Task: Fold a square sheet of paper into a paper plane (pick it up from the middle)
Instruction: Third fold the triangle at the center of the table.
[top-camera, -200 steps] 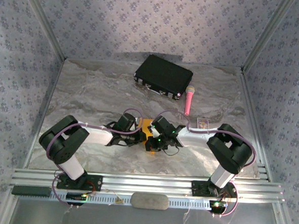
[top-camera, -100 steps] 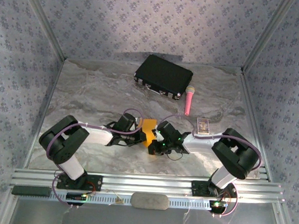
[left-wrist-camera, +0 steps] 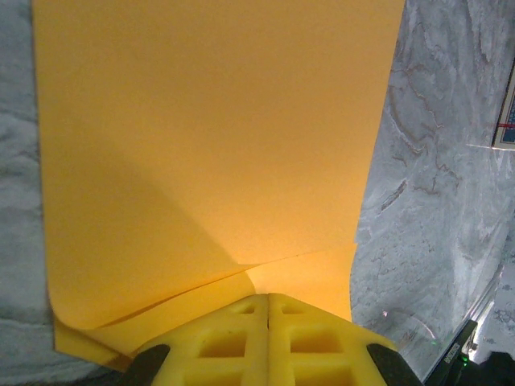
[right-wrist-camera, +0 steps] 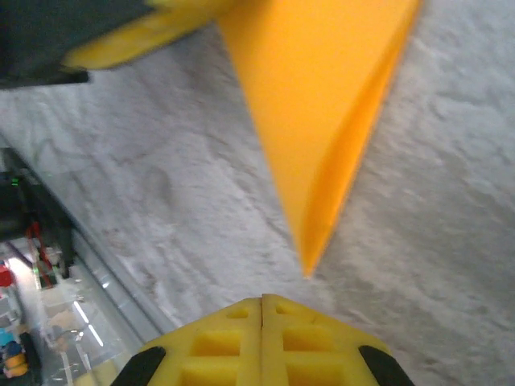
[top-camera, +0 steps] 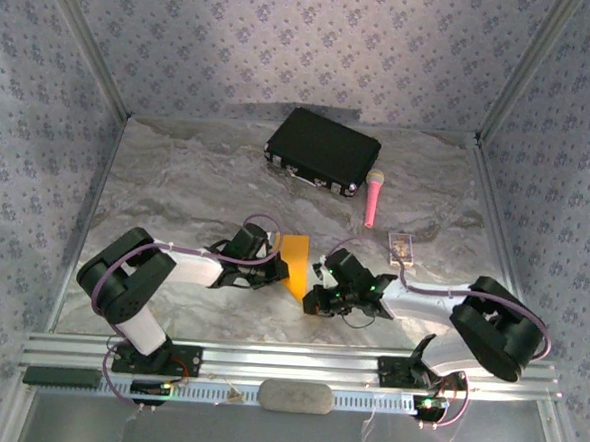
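Inside a booth of lilac patterned walls, over a grey marbled desk edged at the front by an aluminium rail. At centre, near the front of the desk, between two arms reaching in from either side: the square sheet of paper, orange-yellow, folded over on itself and narrowing to a point at its near end.

Gripped at one edge by the left end effector, clenched on the paper. From the left wrist, yellow fingers pressed together at the bottom of the frame, with the sheet spreading broad and flat beyond the left end effector and a second layer curling open just above the tips.

To the right and slightly nearer, the right end effector, clamped tight on nothing. From the right wrist, fingertips closed flush against each other and the paper's pointed tip aimed toward the right end effector, just short of touching, with grey stone pattern visible in between.

Farther back on the desk, well apart from the paper: a black case lying flat at an angle, a pink microphone just beside its right end, and a small card near the right arm.
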### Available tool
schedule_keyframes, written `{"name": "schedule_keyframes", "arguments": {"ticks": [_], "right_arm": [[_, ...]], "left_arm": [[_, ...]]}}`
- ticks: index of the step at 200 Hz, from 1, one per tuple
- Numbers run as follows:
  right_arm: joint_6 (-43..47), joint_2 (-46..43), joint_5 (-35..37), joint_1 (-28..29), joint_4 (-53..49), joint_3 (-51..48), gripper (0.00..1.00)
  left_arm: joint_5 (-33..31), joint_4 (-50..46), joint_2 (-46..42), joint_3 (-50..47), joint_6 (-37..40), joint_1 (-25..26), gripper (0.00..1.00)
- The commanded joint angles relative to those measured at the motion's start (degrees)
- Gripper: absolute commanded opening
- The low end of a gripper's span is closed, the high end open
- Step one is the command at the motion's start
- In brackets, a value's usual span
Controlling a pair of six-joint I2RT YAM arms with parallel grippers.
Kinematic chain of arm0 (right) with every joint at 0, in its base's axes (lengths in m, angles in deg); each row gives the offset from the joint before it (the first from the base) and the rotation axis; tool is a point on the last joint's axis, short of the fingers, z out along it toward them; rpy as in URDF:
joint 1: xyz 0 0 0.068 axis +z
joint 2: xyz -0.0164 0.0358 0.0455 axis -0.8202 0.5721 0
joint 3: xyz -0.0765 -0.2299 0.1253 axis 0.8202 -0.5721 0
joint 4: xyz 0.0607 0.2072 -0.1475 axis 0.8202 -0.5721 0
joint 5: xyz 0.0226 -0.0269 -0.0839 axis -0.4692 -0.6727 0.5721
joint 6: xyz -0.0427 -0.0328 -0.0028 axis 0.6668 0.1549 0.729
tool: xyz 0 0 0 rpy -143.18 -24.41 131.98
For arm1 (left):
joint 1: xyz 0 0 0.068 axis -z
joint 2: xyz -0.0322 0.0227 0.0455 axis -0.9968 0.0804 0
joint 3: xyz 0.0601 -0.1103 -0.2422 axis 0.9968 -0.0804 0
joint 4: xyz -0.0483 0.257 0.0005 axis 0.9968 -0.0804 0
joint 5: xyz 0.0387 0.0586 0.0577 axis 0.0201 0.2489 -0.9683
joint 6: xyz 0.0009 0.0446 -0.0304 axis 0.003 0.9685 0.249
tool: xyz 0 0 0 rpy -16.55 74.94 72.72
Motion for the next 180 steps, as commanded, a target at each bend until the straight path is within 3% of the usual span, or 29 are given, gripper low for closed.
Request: {"name": "schedule_keyframes", "arguments": {"ticks": [1, 62, 108, 180], "right_arm": [[2.9, 0.9, -0.41, -0.34, -4.8, 5.96, 0.02], [3.7, 13.51, 2.71, -1.13, -5.53, 15.48, 0.02], [5.01, 18.16, 3.65, -1.26, -5.89, 18.35, 0.02], [2.73, 15.87, 1.31, -1.81, -1.78, 9.12, 0.02]], "left_arm": [[-2.21, -1.37, 0.51, -1.05, 0.52, 0.33, 0.0], [-1.97, -1.21, 0.53, -1.0, 0.53, 0.41, 0.0], [-2.14, -1.24, 0.33, -1.14, 0.63, 0.48, 0.0], [-2.54, -2.0, 0.33, -0.96, 0.9, 0.42, 0.0]]}}
